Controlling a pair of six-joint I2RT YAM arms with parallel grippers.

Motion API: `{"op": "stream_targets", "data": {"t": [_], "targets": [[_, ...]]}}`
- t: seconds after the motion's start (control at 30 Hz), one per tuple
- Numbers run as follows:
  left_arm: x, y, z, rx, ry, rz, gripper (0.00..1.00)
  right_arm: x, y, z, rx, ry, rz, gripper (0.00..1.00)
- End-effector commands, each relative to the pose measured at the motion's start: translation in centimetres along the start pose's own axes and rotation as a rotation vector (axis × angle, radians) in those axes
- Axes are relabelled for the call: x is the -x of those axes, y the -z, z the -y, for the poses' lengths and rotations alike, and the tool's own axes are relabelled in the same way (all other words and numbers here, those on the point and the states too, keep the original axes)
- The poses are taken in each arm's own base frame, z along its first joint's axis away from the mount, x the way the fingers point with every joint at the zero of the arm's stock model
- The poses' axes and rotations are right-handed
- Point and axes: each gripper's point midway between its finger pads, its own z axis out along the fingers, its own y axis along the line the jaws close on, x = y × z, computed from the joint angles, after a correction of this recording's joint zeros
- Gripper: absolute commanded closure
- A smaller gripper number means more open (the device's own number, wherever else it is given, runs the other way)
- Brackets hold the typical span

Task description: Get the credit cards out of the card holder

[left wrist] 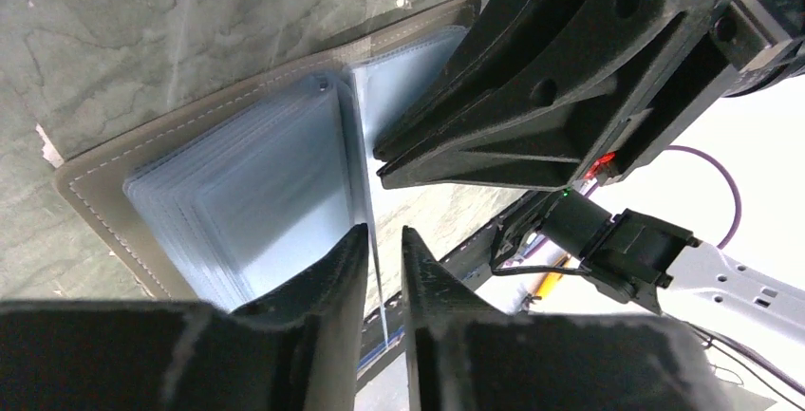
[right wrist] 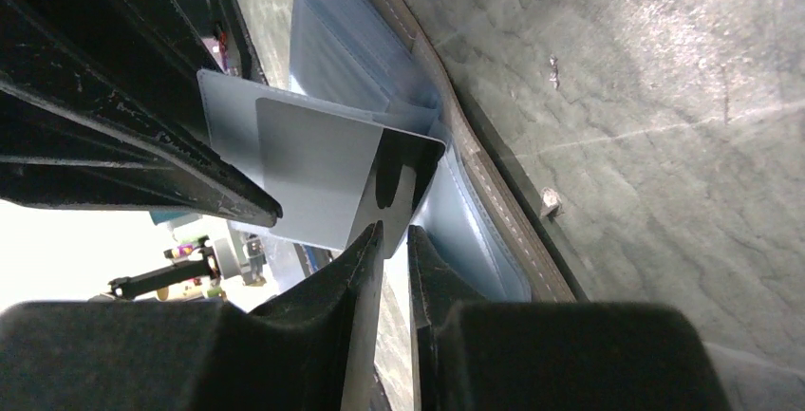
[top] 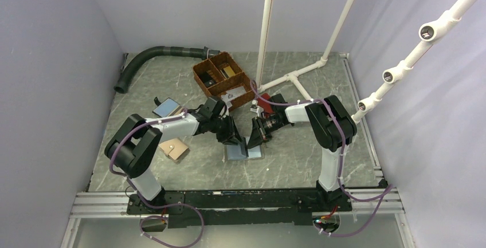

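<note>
While the card holder [top: 243, 152] lies open, blue side up, on the tabletop [right wrist: 664, 98] ahead of my two bases, both arms lean in over its fold from opposite sides. My right pincer [right wrist: 394, 235] is drawn down to a narrow slit and has its tips against the face of one pale grey card [right wrist: 313, 169]. The card stands up off the holder, part of it showing past the edge of a clear sleeve [right wrist: 226, 140] that rises from the spine. My left pincer [left wrist: 378, 250] is parted only a little, with the thin edge of a raised sleeve running between its fingers; whether they press on it I cannot tell. What matters is that the card sits directly ahead of the right pincer and touching it. Its long side, as far as I can judge, runs from those tips back toward the fold, and the left pincer is just beside it on the other face. The right arm is the nearer, but the coming move looks like the left pincer closing while the right opens. More sleeves lie fanned flat on one half of the holder.
</note>
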Motion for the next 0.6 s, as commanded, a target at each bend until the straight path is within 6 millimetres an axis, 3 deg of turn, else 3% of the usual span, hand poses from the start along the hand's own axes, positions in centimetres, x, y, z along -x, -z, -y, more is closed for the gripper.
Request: {"op": "stream_targets", "data": {"t": [0.0,0.1,0.4,0.57], "targets": [[0.3,-0.1,0.5,-0.02,-0.002,0.02,0.82,0.7,0.1,-0.4,0.005,0.031,0.009,0.82],[0.0,-0.4,0.3,-0.034,-0.005,0.004,1.0,0.8,0.2,-0.8,0.018,0.04,0.01,0.81],[-0.1,0.9,-0.1,-0.089,-0.118,0.066,1.0,1.2,1.6,-3.0,0.059,0.138,0.047,0.62],[0.5,2.2,1.5,-0.168,-0.225,0.131,1.0,1.5,2.2,-3.5,0.08,0.144,0.067,0.57]]}}
